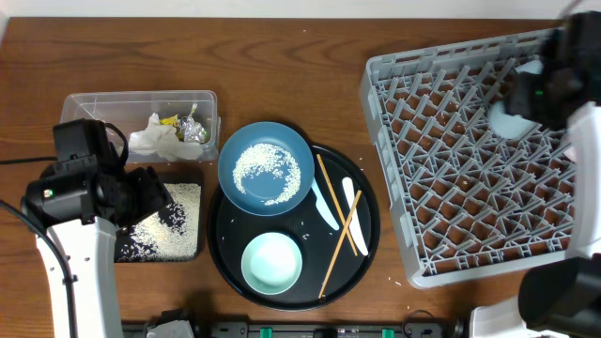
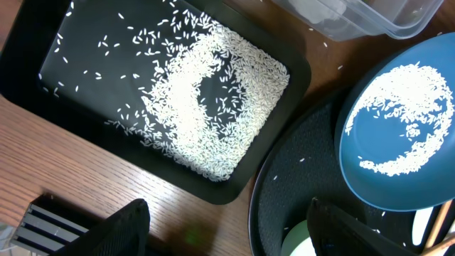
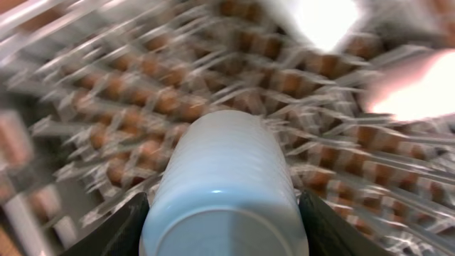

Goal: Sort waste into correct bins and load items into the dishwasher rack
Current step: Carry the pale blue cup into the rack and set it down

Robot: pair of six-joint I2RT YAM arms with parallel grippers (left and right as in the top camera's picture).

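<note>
**Cup over the rack, rice tray under the idle arm**

Right gripper (image 3: 226, 229) is clamped on one pale, ridged, blue-white cup (image 3: 227, 160), its two fingers pressing the sides. The sideways hold probably serves to drop the cup between the pegs. It hangs over the large square light-grey plastic dishwasher rack (image 1: 451, 178), which stands to the right of the large round black tray (image 1: 225, 258). The wrist view is too blurred to count anything already in the rack.

Left gripper (image 2: 231, 231) hangs with its jaws spread and nothing between them. It is above the one shallow black rectangular tray (image 2: 71, 78), just left of the round tray. Loose white rice grains (image 2: 242, 78) lie heaped in that bin, apparently the place chosen for food waste.

On the round tray sit:
- one big dark-blue plate (image 1: 268, 174) at the upper left edge, with a ring of rice on it, so it likely needs emptying before loading
- one pale teal bowl (image 1: 272, 263)
- two crossed wooden chopsticks (image 1: 330, 272)
- what look like two white plastic utensils (image 1: 348, 192)

Up and left of the round tray stands one clear rectangular plastic tub (image 1: 94, 108). It holds the dry waste:
- crumpled white tissue (image 1: 155, 139)
- one small yellow-green wrapper (image 1: 169, 119)
- one crinkled silver foil wrapper (image 1: 194, 131)
</note>
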